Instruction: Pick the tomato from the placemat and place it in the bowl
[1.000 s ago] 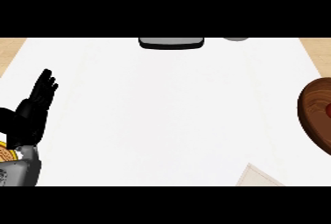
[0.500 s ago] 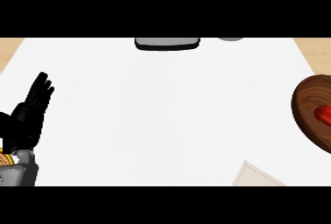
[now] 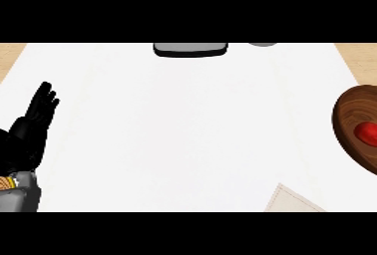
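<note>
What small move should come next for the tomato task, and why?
Probably none beyond keeping still: the tomato already lies inside the wooden bowl at the view's right edge, off the placemat. The left hand rests open at the left edge, and the right hand is out of view.

**Left hand at rest at the view's left edge**

The black left hand (image 3: 31, 127) shows at the lower left of the head view, fingers straight and pointing up, slightly tilted to the right, holding nothing. Below it, the grey left forearm (image 3: 16, 194) enters from the bottom edge. The right hand and forearm do not show.
</note>
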